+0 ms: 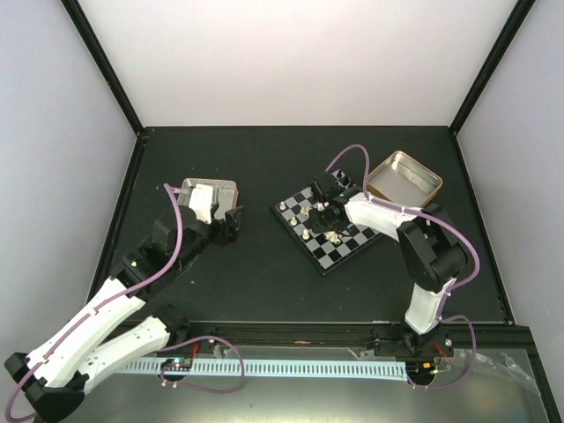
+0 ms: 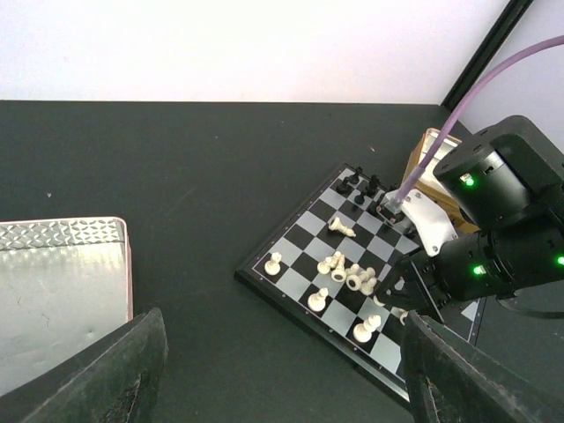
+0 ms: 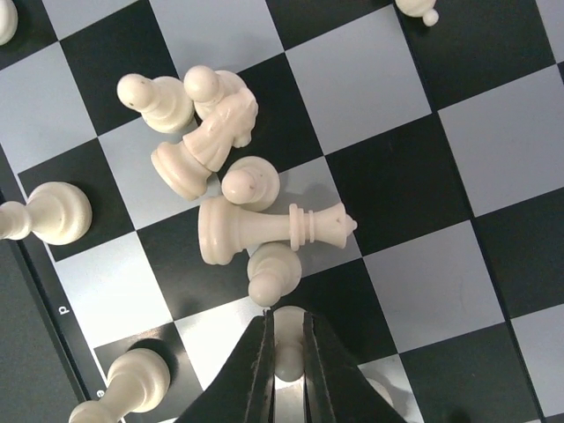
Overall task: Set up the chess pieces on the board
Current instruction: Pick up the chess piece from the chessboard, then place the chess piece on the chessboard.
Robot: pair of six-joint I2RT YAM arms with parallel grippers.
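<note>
Right wrist view has the right claw (image 3: 287, 351) pinched on a cream-white pawn (image 3: 288, 337) on the black-and-grey checkerboard (image 3: 401, 181), fallen cream pieces (image 3: 264, 231) at its 12 o'clock; placing white seems the step, next a lift to its rank, while the left claw (image 2: 284, 322) gapes wide.

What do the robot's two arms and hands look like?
The left arm and right arm have white shells, black joints and a looping purple cable each. Small green lights glow on the right arm's joints. The left hand and right hand have dark fingers.
</note>
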